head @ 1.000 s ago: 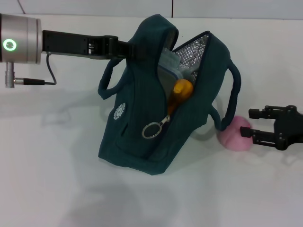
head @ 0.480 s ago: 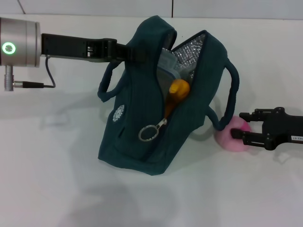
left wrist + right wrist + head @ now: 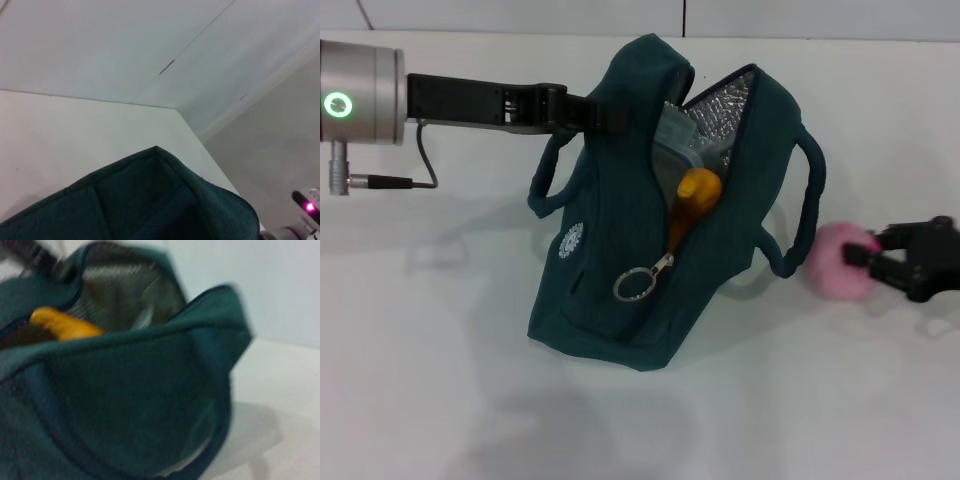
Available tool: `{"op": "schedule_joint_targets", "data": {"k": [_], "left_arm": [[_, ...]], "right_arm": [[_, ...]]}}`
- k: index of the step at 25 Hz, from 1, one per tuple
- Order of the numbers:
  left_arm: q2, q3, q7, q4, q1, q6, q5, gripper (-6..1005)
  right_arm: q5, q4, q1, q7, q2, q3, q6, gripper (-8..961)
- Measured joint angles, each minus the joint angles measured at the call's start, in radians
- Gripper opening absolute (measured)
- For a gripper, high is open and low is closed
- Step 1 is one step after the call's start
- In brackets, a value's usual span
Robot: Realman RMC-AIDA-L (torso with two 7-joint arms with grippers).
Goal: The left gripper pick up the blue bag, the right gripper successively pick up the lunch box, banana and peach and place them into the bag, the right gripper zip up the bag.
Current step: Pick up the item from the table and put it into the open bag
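Observation:
The blue bag [image 3: 620, 250] stands tilted on the white table, its mouth open and its foil lining showing. My left gripper [image 3: 604, 112] is shut on the bag's top edge, holding it up. Inside the opening I see the lunch box [image 3: 676, 140] and, below it, the banana [image 3: 696, 194]. The zipper ring [image 3: 633, 285] hangs at the front. To the right of the bag, my right gripper [image 3: 872, 256] is closing on the pink peach [image 3: 837, 262], still on the table. The right wrist view shows the bag [image 3: 125, 405] and banana [image 3: 65, 325]; the left wrist view shows bag fabric [image 3: 150, 200].
The white table [image 3: 440, 380] spreads around the bag. One bag handle [image 3: 812, 190] loops out toward the peach. A wall seam runs behind the table's far edge.
My right gripper is closing on the peach, which has shifted slightly toward the far edge and to the right. The bag and my left arm have stayed put.

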Motion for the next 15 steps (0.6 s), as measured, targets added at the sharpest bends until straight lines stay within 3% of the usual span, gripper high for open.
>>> {"op": "schedule_joint_targets", "data": {"k": [3,7,11,15], "left_arm": [[-0.002,0.0,0.0,0.0,0.0,0.002,0.0,54],[-0.004,0.001,-0.001,0.0,0.0,0.003,-0.001,54],[-0.004,0.003,-0.004,0.0,-0.001,0.005,-0.001,55],[-0.005,0.006,-0.016,0.0,-0.012,0.008,-0.001,54]], "right_arm": [[0.0,0.001,-0.023,-0.002,-0.003,0.102,-0.051,214],[0.002,-0.001,-0.054,-0.01,-0.006,0.277,-0.141,179],[0.04,-0.002,-0.069,-0.107,0.003,0.439,-0.334,151],[0.128,0.0,-0.053,-0.205,0.019,0.463,-0.511,127]]}}
